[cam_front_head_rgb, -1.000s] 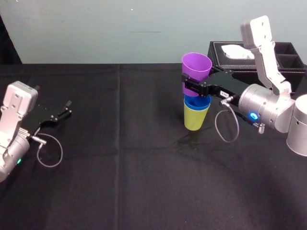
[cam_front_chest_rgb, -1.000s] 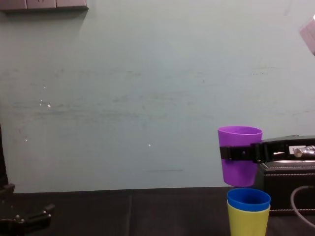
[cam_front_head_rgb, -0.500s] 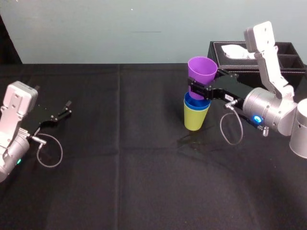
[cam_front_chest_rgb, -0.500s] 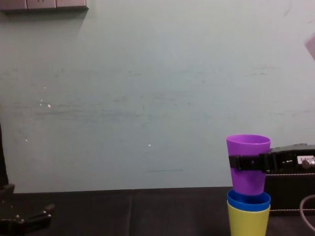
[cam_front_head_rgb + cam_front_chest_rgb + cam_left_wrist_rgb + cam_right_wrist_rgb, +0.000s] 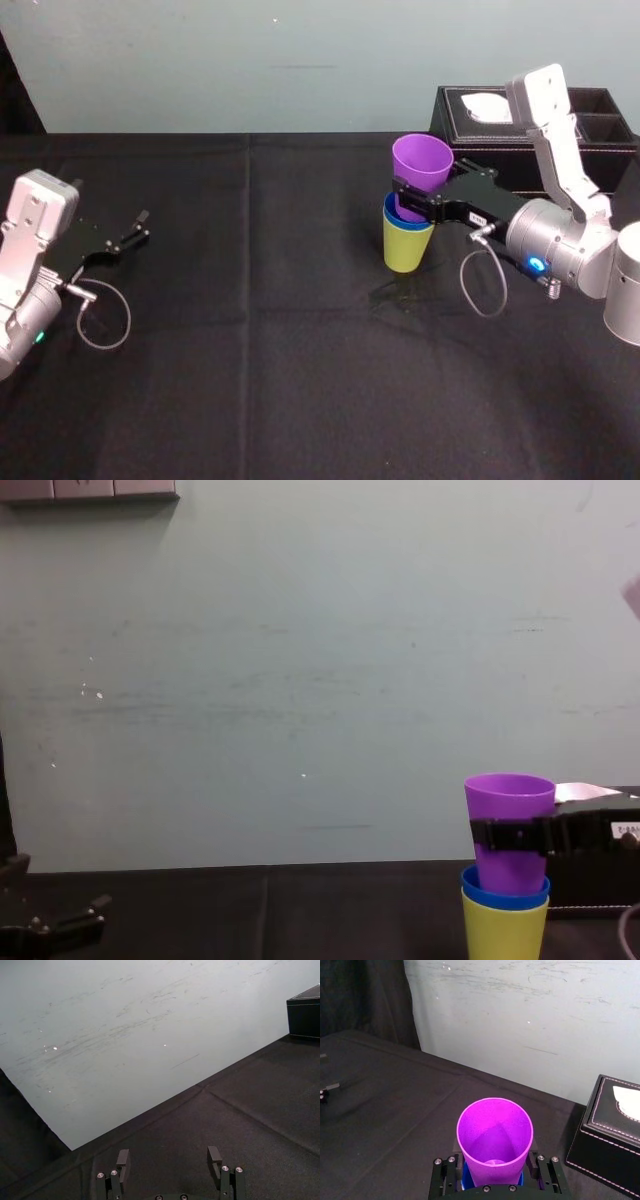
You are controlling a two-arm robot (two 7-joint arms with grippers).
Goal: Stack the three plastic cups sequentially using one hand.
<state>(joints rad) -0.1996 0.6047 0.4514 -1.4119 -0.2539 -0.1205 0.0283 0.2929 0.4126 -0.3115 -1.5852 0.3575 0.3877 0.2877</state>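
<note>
Head view, worktop (image 5: 300, 350) under black cloth.

Right hand (image 5: 412, 197): reaches in from 4 o'clock of the cup stack. Its slim black jaws are closed fairly wide on the purple cup (image 5: 420, 160), one on each outer side of the cup, about mid-height. The chest view shows the right hand (image 5: 510, 833) as a dark band across the purple cup (image 5: 509, 798). In the right wrist view the purple cup (image 5: 495, 1130) sits mouth-up between the jaws of the right hand (image 5: 495, 1180), its inside bare.

Stack: stands right of the worktop's middle, between 2 and 3 o'clock. The yellow-green cup (image 5: 407, 250) is lowest, on the cloth. The blue cup (image 5: 400, 222) is nested in it, with just its rim band showing. The purple cup's base is inside the blue cup (image 5: 503, 893), while most of its body stands above the blue rim. All three look upright from the chest view, the yellow-green cup (image 5: 503, 932) at the bottom.

Black leather tissue box (image 5: 455, 125): at 1 o'clock of the stack, near it but apart, with white tissue at its top slot.

Left hand (image 5: 138, 228): at 9 o'clock, low over the cloth, well apart from the cups. The left wrist view shows the left hand (image 5: 169, 1160) with jaws spread wide and nothing between them.
</note>
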